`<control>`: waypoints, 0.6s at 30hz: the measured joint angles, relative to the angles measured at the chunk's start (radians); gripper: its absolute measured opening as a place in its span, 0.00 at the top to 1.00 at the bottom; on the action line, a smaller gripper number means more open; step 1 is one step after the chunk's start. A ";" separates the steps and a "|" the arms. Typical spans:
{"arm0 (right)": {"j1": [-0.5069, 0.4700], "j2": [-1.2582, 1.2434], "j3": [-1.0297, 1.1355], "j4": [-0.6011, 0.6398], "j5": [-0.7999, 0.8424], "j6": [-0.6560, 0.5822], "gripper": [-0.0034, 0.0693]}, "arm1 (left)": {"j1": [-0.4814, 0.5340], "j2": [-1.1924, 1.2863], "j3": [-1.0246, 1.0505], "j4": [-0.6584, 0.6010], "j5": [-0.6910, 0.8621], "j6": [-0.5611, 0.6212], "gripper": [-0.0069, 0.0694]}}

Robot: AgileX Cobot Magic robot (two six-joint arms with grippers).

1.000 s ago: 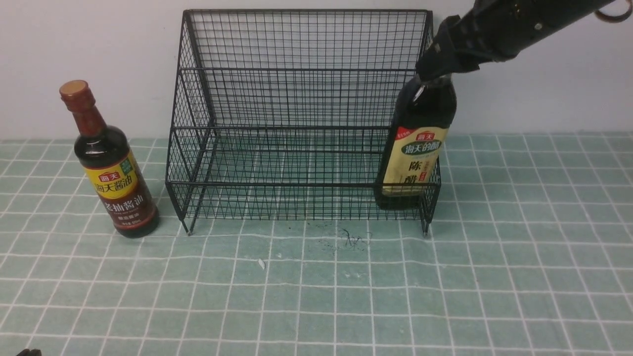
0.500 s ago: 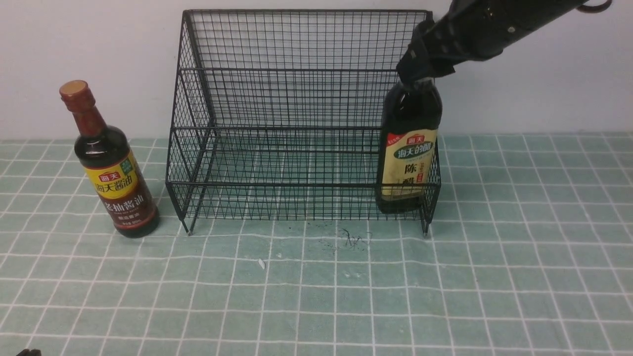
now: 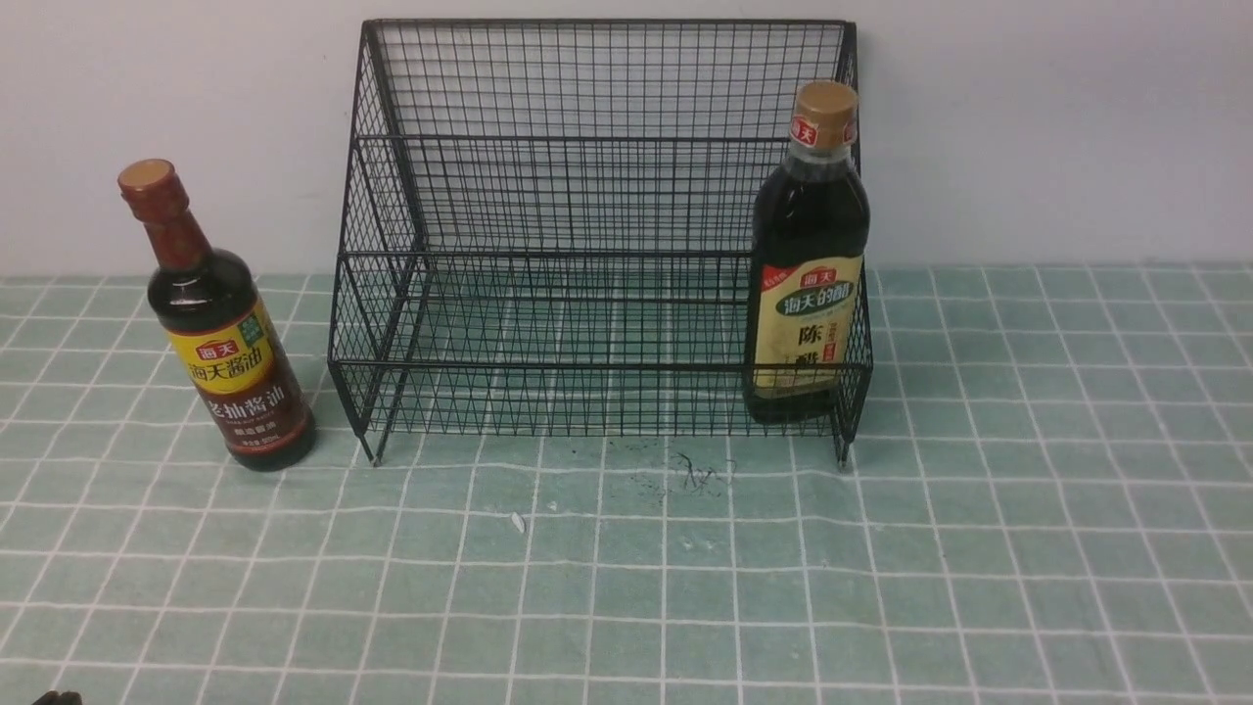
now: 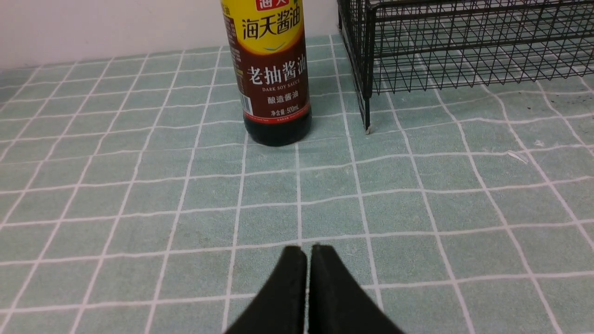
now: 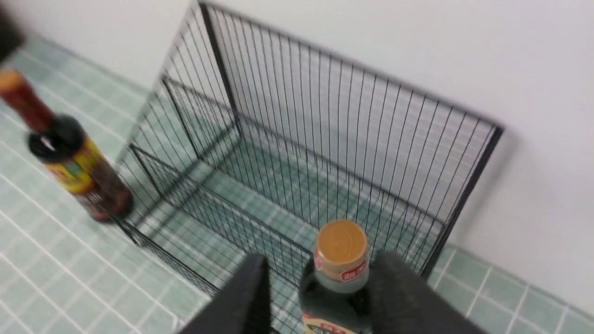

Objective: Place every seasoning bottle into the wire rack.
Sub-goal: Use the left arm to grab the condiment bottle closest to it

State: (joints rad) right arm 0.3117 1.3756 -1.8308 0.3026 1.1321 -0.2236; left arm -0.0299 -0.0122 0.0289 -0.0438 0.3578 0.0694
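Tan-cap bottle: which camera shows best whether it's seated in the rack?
Front view: the whole tan-cap bottle stands upright in the lower tier of the wire rack, at its right end. The right wrist view shows only cap and shoulders, between the spread fingers of the right gripper. The left wrist view misses it.

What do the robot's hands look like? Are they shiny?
Both are plain matte black, not shiny. The left gripper has two smooth fingers, wide at the base and narrowing to rounded tips. The right gripper has the same two black wedge-shaped fingers, a little blurred here. No cables, stickers or markings show.
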 joint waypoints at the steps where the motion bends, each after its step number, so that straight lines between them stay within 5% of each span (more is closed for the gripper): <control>1: 0.000 -0.049 -0.001 -0.014 0.015 0.010 0.73 | 0.000 0.000 0.000 0.000 0.000 0.000 0.92; 6: 0.000 -0.288 0.004 -0.091 0.085 0.108 0.95 | 0.000 0.000 0.000 0.000 0.000 0.000 0.92; 14: 0.000 -0.719 0.322 -0.110 0.034 0.196 0.97 | 0.000 0.000 0.000 0.000 0.000 0.000 0.92; 18: 0.000 -0.998 0.656 -0.110 -0.156 0.239 0.97 | 0.000 0.000 0.000 0.000 0.000 0.000 0.92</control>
State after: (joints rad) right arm 0.3117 0.3776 -1.1745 0.1928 0.9764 0.0151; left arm -0.0299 -0.0122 0.0289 -0.0438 0.3578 0.0694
